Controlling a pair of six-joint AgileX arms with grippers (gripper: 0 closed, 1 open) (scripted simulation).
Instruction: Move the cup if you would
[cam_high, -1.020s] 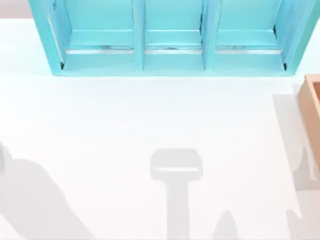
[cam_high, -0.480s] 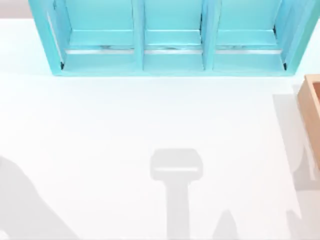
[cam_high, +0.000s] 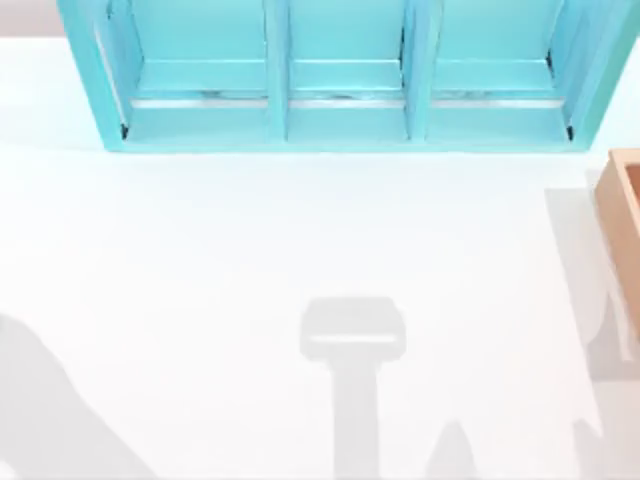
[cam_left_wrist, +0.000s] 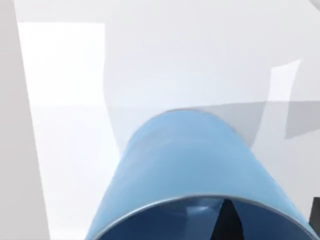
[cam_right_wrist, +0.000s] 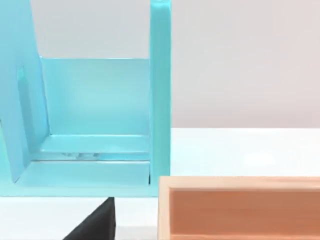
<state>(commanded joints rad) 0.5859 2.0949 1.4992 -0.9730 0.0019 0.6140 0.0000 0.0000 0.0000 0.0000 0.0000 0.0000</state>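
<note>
Cup (cam_left_wrist: 190, 165) tilted close beneath left wrist, table (cam_high: 250, 250) beyond

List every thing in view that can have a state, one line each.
cup: lying tilted close under the left wrist camera, open mouth toward it, a dark finger tip at its rim.
cabinet: standing open-fronted, three compartments, nothing seen inside.
wooden box: open-topped, at the table's right edge.

The cup (cam_left_wrist: 195, 165) and wooden box (cam_high: 625, 230) run past picture edges.

white table (cam_high: 250, 250), teal cabinet (cam_high: 340, 100), wooden box (cam_high: 625, 220)
</note>
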